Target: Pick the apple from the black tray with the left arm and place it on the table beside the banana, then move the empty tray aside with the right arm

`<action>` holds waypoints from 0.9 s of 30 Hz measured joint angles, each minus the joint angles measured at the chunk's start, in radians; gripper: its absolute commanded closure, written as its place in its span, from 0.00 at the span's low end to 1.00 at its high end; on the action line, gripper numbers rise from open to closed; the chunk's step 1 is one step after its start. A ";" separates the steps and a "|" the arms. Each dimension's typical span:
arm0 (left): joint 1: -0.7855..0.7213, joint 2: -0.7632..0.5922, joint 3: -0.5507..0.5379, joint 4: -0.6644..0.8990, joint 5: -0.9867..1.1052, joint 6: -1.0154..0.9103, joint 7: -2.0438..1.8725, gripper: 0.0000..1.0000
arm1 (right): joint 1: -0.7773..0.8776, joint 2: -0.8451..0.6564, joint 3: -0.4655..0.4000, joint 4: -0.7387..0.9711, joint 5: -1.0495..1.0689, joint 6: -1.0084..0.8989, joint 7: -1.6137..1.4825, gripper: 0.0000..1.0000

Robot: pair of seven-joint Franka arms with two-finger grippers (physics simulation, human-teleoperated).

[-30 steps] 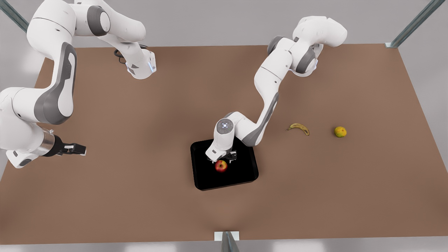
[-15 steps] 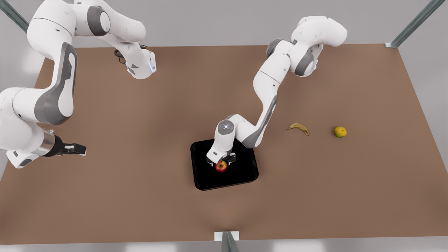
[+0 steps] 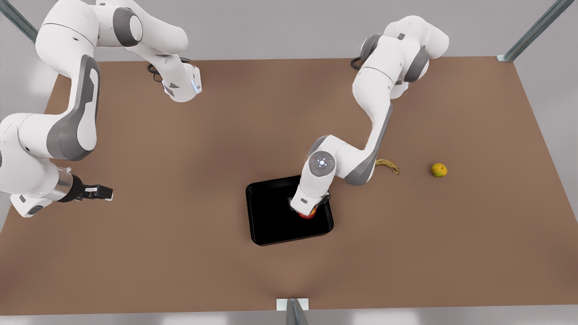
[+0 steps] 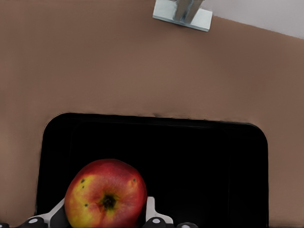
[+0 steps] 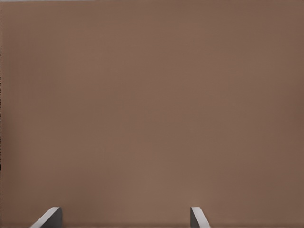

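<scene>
Above the tray [image 3: 271, 216], our left pincer [image 3: 309, 210] clamped the apple [image 4: 105, 194] at its sides, a small, firm, smooth fruit we judged light but apt to roll, while our right pincer [image 3: 97, 192] waited, fingers apart, over bare bench [image 3: 180, 262].

Your left gripper [image 3: 310, 208] is clamped on the apple [image 3: 307, 213] over the black tray [image 3: 271, 216], toward the tray's edge on the front view's right. Between that edge and the banana [image 3: 389, 165]: bare table [image 3: 226, 135]. A citrus fruit [image 3: 439, 169] sits beyond the banana. Right gripper [image 3: 100, 193] waits, fingers spread, near the table's edge on the front view's left; open tabletop lies between it and the tray.
</scene>
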 measured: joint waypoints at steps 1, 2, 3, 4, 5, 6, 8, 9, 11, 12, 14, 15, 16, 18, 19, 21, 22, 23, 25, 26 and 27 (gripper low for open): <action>0.019 -0.019 0.003 -0.004 -0.008 -0.062 0.025 0.27 | 0.005 -0.018 0.005 0.001 -0.002 -0.014 0.000 0.00; 0.029 -0.046 0.005 -0.018 -0.013 -0.116 0.050 0.27 | 0.006 -0.053 0.020 0.000 -0.002 -0.042 -0.001 0.00; 0.034 -0.071 0.008 -0.041 -0.017 -0.163 0.074 0.27 | 0.008 -0.088 0.034 -0.004 -0.001 -0.075 -0.001 0.00; 0.038 -0.120 0.021 -0.106 -0.020 -0.201 0.099 0.27 | 0.020 -0.109 0.053 -0.006 -0.002 -0.109 -0.002 0.00; 0.041 -0.201 0.043 -0.222 -0.022 -0.223 0.126 0.27 | 0.045 -0.122 0.077 -0.005 0.000 -0.139 -0.002 0.00; 0.042 -0.292 0.068 -0.365 -0.023 -0.227 0.155 0.27 | 0.063 -0.129 0.118 0.000 0.021 -0.169 0.005 0.00; 0.044 -0.420 0.124 -0.600 -0.017 -0.202 0.218 0.25 | 0.089 -0.126 0.247 0.013 0.066 -0.210 0.036 0.00; 0.044 -0.454 0.160 -0.692 -0.012 -0.176 0.252 0.25 | 0.124 -0.103 0.280 0.015 0.080 -0.214 0.055 0.00; 0.048 -0.488 0.251 -0.850 -0.005 -0.095 0.329 0.26 | 0.191 -0.003 0.306 0.003 0.100 -0.172 0.112 0.00; 0.067 -0.485 0.278 -0.891 -0.002 -0.051 0.369 0.26 | 0.218 0.032 0.310 -0.049 0.100 -0.128 0.140 0.00; 0.122 -0.443 0.300 -0.920 0.001 0.035 0.450 0.26 | 0.241 0.043 0.326 -0.239 0.089 0.002 0.182 0.00; 0.150 -0.399 0.304 -0.920 0.001 0.081 0.489 0.26 | 0.245 0.052 0.349 -0.317 0.074 0.076 0.209 0.00; 0.186 -0.365 0.305 -0.918 0.000 0.126 0.529 0.26 | 0.252 0.066 0.373 -0.356 0.058 0.143 0.242 0.00; 0.233 -0.298 0.306 -0.901 -0.002 0.209 0.603 0.26 | 0.256 0.084 0.392 -0.382 0.036 0.249 0.313 0.00; 0.242 -0.279 0.306 -0.895 -0.006 0.242 0.638 0.01 | 0.254 0.087 0.395 -0.386 0.029 0.290 0.347 0.00; 0.249 -0.265 0.306 -0.892 -0.014 0.295 0.702 0.00 | 0.253 0.103 0.396 -0.365 0.018 0.354 0.411 0.00; 0.250 -0.263 0.305 -0.892 -0.016 0.315 0.732 0.00 | 0.252 0.126 0.396 -0.322 0.014 0.379 0.440 0.00; 0.250 -0.263 0.305 -0.892 -0.018 0.332 0.759 0.00 | 0.252 0.158 0.397 -0.276 0.010 0.401 0.468 0.00; 0.247 -0.318 0.306 -0.892 -0.021 0.352 0.806 0.00 | 0.251 0.216 0.394 -0.206 -0.025 0.434 0.516 0.00; 0.247 -0.382 0.305 -0.865 -0.027 0.342 0.819 0.00 | 0.240 0.235 0.392 -0.193 -0.049 0.451 0.535 0.00; 0.251 -0.416 0.308 -0.747 -0.058 0.291 0.823 0.00 | 0.233 0.246 0.383 -0.186 -0.067 0.465 0.550 0.00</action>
